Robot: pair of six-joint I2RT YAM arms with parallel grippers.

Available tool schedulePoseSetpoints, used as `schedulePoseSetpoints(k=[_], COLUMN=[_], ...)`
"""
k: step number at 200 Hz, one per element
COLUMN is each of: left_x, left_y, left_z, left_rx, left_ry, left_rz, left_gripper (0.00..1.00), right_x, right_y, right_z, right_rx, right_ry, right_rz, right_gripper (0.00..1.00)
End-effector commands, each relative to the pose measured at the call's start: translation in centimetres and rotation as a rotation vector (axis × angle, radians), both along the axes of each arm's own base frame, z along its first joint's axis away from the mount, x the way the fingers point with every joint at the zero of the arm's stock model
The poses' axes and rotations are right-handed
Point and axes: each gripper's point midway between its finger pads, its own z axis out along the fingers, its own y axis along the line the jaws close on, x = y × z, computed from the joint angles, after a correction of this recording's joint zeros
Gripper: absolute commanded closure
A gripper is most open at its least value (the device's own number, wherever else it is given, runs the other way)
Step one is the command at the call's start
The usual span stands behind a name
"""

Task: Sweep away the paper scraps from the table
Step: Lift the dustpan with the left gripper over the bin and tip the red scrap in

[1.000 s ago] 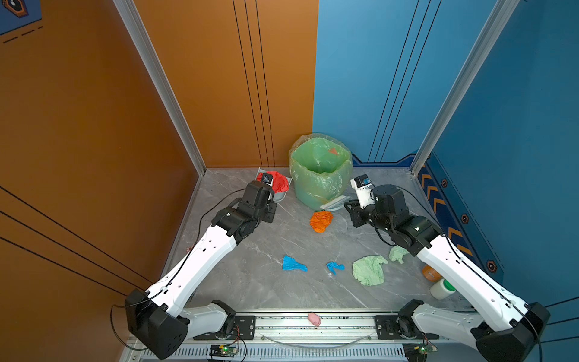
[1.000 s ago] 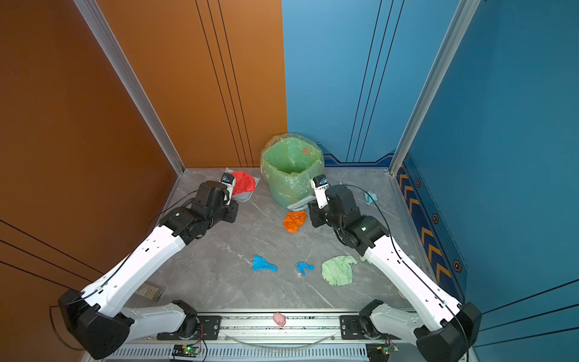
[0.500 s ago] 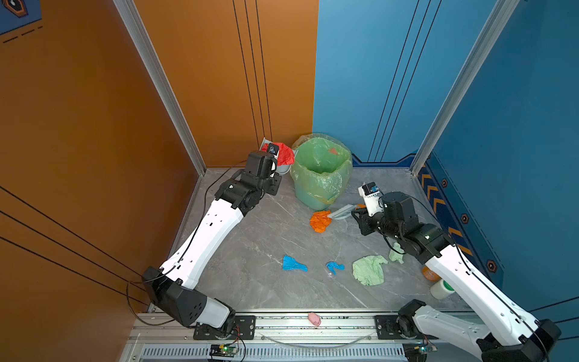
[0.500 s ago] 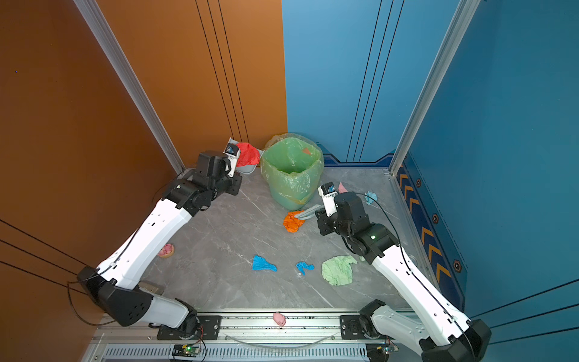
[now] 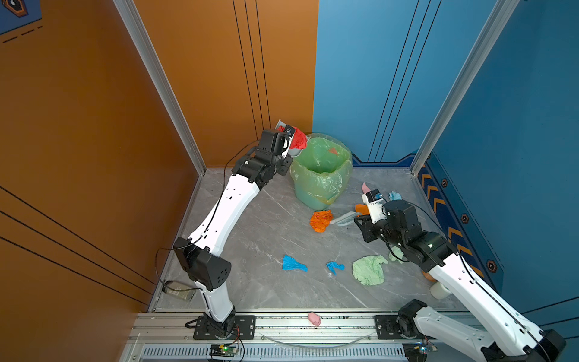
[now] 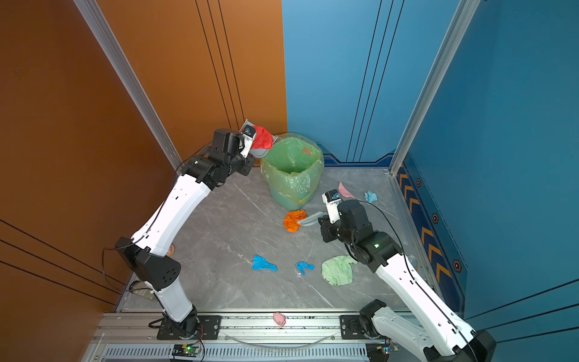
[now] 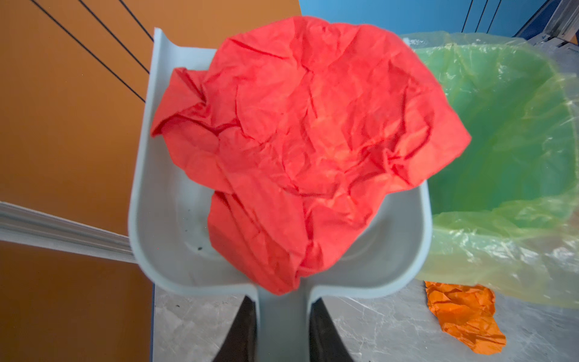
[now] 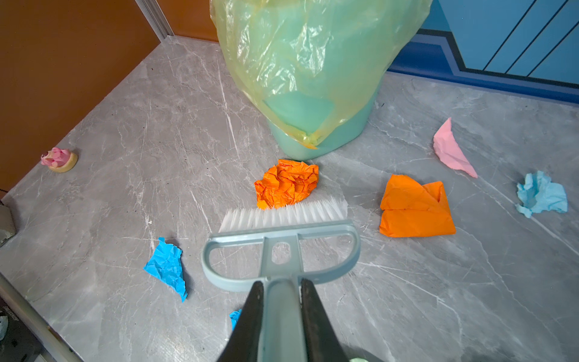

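The table (image 5: 250, 238) lies bare centre-left; bin (image 5: 316, 191) and paper scraps (image 5: 321, 221) crowd the right.

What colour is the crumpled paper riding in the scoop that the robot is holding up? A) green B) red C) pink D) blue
B: the paper scrap lying in the grey dustpan, whose handle the left gripper clamps, is bright red.

Lab test booth: panelled walls (image 5: 203, 69) around railed table (image 5: 266, 232).
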Motion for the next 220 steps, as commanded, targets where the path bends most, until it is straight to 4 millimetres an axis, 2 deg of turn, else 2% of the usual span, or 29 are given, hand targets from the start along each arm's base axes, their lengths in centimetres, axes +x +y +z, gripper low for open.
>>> schedulePoseSetpoints(k=[1,58,96,173,220], left_x=[0.8,3.5,5.0,7.5,8.8], left_y=[-0.4,-2.8,-4.5,-4.7,-4.3], left_z=[0.6,0.8,0.2,-2.2,-1.4], left_rx=[0.055,0.114,0.210,0.540,0.714], left_ry=[-0.008,-0.037,-0.067,-0.093,-0.159], left_rz=[-0.033,-0.078,-0.104,-0.065,-0.017], left_gripper=[1.00,1.00,1.00,1.00,1.00], right_x=[-0.6,-1.2,-1.3,-1.1,-0.6], right_y=[-0.6,-1.4,-1.5,-1.6,-1.4], right_z=[-0.2,-0.6,-1.0,-1.4,-1.5], right_rx=[0.025,0.037,0.048,0.056,0.054], right_ry=[0.010,0.010,0.023,0.028,0.031], right_rz=[-0.026,-0.053,-0.060,-0.072,-0.071], right_gripper=[1.00,1.00,1.00,1.00,1.00])
